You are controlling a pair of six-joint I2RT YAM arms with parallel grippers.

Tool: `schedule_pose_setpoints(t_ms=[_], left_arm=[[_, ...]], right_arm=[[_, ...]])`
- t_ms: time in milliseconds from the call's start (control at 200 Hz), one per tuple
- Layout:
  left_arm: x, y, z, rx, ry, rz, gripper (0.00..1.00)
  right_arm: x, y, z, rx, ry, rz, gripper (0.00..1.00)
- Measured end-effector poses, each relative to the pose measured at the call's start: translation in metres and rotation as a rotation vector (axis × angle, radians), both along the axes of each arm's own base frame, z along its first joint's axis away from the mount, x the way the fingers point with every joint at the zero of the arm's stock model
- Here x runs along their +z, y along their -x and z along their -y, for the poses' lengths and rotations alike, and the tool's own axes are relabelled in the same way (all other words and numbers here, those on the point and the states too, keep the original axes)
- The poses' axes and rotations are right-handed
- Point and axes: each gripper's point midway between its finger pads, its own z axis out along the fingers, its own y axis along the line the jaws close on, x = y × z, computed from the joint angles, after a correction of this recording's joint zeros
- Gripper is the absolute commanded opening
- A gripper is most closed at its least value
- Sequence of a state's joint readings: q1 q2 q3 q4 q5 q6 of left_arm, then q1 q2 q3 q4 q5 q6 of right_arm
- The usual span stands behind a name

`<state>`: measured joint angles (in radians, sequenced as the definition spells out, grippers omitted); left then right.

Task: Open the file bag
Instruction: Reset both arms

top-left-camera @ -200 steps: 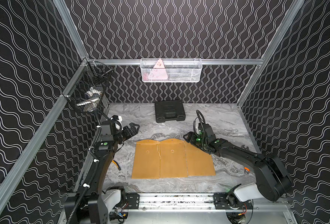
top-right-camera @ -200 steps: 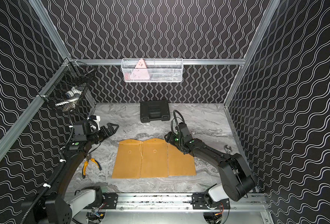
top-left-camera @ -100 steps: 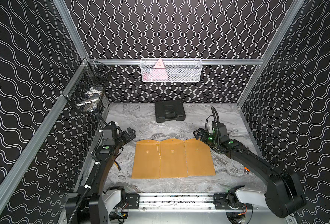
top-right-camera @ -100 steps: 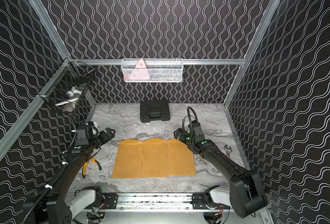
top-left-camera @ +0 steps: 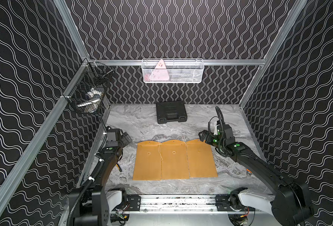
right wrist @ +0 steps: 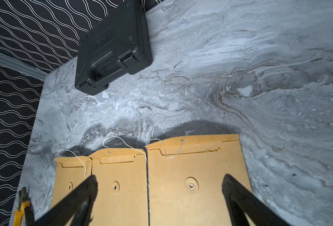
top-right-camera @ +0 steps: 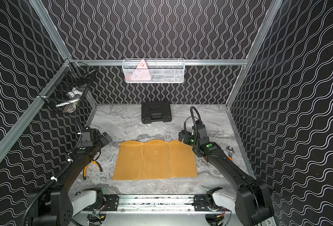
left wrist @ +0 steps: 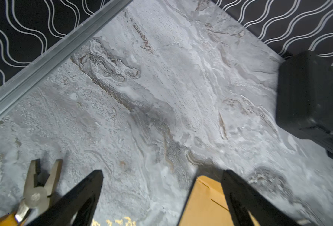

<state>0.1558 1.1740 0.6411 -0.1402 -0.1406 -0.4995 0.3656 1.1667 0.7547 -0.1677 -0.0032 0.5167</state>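
Brown file bags (top-left-camera: 174, 159): three flat in a row on the table (top-left-camera: 142, 125), long axis 12 to 6, flaps at 12.
My right claw (top-left-camera: 203, 136): wide, empty, at the right-hand bag's (right wrist: 197, 176) 1 o'clock corner; farther out.
My left claw (top-left-camera: 127, 137): wide, empty, at 10 o'clock off the row.

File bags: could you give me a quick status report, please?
Left tool and right tool open, empty, flanking the bags. Three file bags flat, side by side, strings unwound. Pliers and black case lie clear of them.
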Motion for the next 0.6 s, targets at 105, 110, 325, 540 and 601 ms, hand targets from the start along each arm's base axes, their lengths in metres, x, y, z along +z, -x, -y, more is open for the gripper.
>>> schedule_pose_setpoints(t_ms=[105,110,325,540,601], left_arm=[[-0.019,-0.005,-0.002,-0.013,-0.022,-0.018,0.99],[-0.020,-0.005,-0.002,-0.014,-0.022,-0.018,0.99],[-0.042,-0.019,0.007,-0.096,-0.059,0.015,0.99],[-0.037,-0.038,0.016,-0.192,-0.138,0.119,0.99],[-0.043,-0.038,0.018,-0.216,-0.152,0.126,0.99]], right_arm=[[0.003,0.007,0.004,0.020,0.020,0.054,1.00],[0.004,0.007,0.004,0.021,0.022,0.057,1.00],[0.019,0.005,0.014,0.014,0.084,0.147,1.00],[0.019,0.000,0.018,0.009,0.135,0.157,1.00],[0.019,0.000,0.019,0.010,0.145,0.160,1.00]])
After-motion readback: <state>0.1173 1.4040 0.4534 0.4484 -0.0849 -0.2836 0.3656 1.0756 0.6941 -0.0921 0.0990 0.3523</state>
